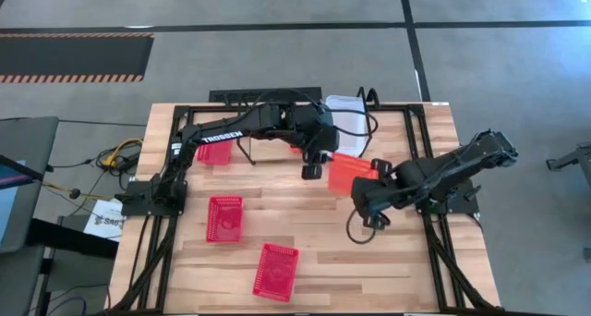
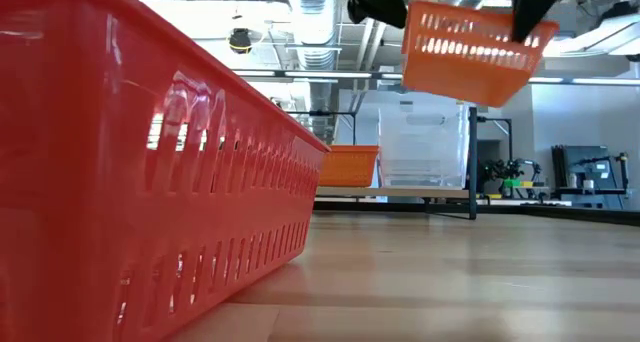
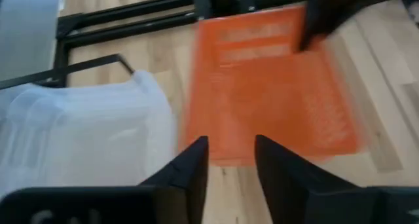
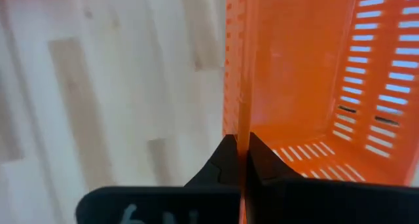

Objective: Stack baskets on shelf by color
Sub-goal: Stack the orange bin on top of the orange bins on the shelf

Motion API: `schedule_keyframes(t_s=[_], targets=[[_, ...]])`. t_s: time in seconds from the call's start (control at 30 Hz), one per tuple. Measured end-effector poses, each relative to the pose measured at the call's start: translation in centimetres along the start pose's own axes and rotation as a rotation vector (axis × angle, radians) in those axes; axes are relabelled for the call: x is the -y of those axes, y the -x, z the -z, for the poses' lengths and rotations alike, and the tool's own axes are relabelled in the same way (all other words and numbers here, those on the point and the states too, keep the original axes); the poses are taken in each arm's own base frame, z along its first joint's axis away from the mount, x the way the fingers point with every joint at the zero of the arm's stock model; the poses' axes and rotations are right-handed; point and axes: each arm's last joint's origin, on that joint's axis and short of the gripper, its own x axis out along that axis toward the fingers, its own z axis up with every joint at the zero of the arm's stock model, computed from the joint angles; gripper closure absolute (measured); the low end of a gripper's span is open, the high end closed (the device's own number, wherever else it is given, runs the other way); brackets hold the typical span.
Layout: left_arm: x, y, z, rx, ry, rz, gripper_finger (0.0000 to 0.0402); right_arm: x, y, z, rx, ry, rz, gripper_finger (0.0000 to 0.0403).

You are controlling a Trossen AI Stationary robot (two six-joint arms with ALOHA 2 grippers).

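Observation:
An orange basket [image 1: 347, 174] hangs tilted above the table's far middle, with my right gripper [image 4: 241, 152] shut on it. My left gripper [image 3: 229, 152] is open right at the basket's opposite edge [image 3: 222, 160]. A stack of clear baskets [image 1: 344, 113] stands at the far edge by the black rod shelf's looped end [image 1: 368, 98]. Another orange basket [image 2: 349, 166] sits beside the clear ones [image 2: 420, 142]. Two red baskets [image 1: 224, 218] [image 1: 275, 271] lie flat on the near part of the table, and a third [image 1: 214, 151] shows under my left arm. My right gripper pinches one side wall [image 4: 243, 129] of the orange basket, one finger inside and one outside. The fingers slant down from above on the basket's side nearest the right arm. The basket is lifted clear of the table and hangs tilted [image 2: 468, 54]. My left gripper's fingertips [image 3: 198, 149] stand at the basket's edge; I cannot tell whether they touch it.
The black tubular frame [image 1: 420, 168] runs along the table's left, right and far sides. Bare wood [image 1: 388, 270] lies at the near right. In the low view the nearest red basket [image 2: 140, 172] fills the left half and hides what is behind it.

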Motion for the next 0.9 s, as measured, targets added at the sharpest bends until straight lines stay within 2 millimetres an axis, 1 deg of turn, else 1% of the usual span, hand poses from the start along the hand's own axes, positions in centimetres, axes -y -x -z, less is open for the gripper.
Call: schedule_keyframes(t_s=[0.17,0.3,0.43,0.57,0.7,0.83,0.9], targets=[[1.2,-0.1,-0.3,-0.002,-0.020,0.000,0.0237,0.7,-1.1,-1.2,-0.004,0.027,0.011,0.0402],[1.0,-0.2,-0.1,-0.045,-0.028,-0.101,0.0215,0.4,-1.8,-2.0,0.025,0.063,-0.005,0.0402],[0.1,-0.2,0.4,-0.079,0.002,-0.133,0.0210,0.0,-1.9,-2.7,0.086,0.086,-0.032,0.0402],[-0.6,0.0,1.1,-0.112,0.073,-0.068,0.0210,-0.2,-1.7,-3.2,0.138,0.079,-0.053,0.0402],[-0.8,0.1,1.8,-0.159,0.129,-0.019,0.0209,-0.1,-1.6,-3.1,0.141,0.081,-0.054,0.0402],[-0.8,0.1,2.0,-0.178,0.135,-0.016,0.0209,-0.1,-1.6,-3.2,0.149,0.101,-0.055,0.0402],[-0.9,-0.5,2.1,-0.189,0.138,-0.005,0.0209,-0.2,-1.6,-3.2,0.154,0.114,-0.056,0.0402]])
